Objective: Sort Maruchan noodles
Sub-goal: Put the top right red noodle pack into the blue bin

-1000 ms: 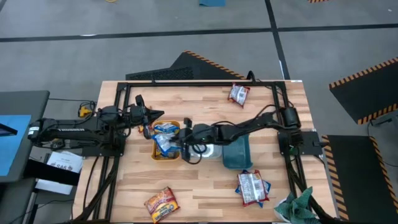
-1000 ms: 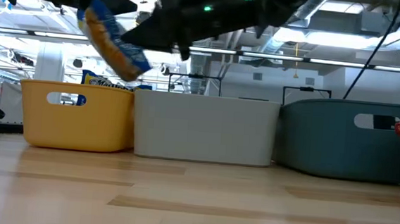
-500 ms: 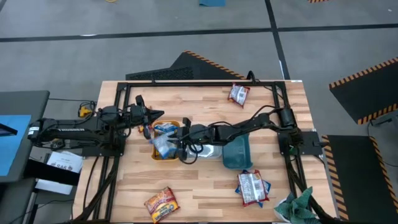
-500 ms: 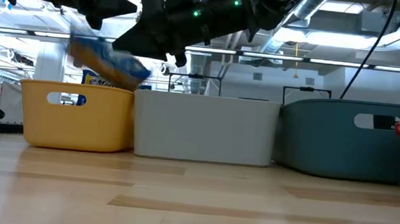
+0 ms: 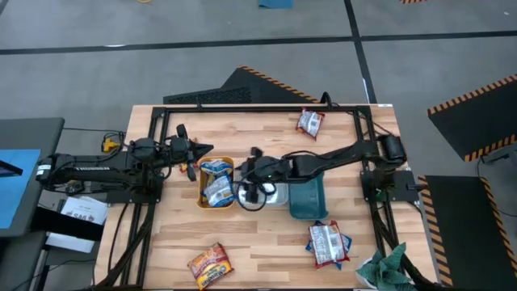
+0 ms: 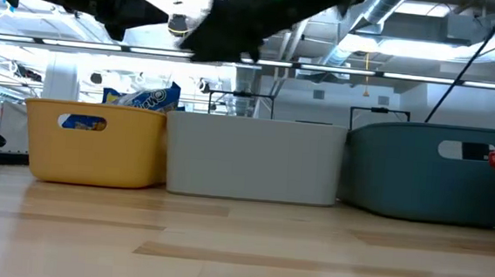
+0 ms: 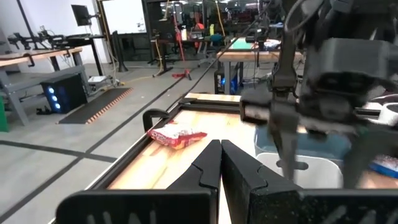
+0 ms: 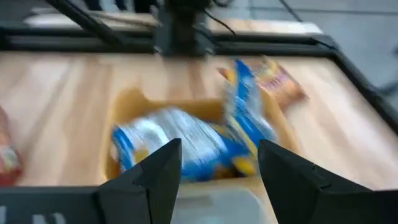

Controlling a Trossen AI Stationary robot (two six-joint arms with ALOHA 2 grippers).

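My right gripper (image 8: 217, 177) is open and empty, above the orange tray (image 5: 202, 200) and the clear tray (image 5: 275, 196); it also shows in the high view (image 5: 245, 167). Blue-and-yellow noodle packets (image 5: 216, 179) lie in the orange tray (image 8: 118, 106). One of them (image 8: 245, 124) stands on edge, and its top shows above the rim in the low view (image 6: 150, 97). My left gripper (image 7: 219, 155) is shut and empty, held still just left of the orange tray (image 5: 208, 149).
A teal tray (image 5: 308, 198) stands right of the clear one. White-and-red packets lie at the far edge (image 5: 309, 121) and the near right (image 5: 327, 242). A red-orange packet (image 5: 210, 263) lies near left, and a green cloth (image 5: 386, 269) at the near right corner.
My right gripper held a blue-and-yellow packet over the orange tray and let it go. The packet has fallen into the orange tray and lies there with its pale side up.
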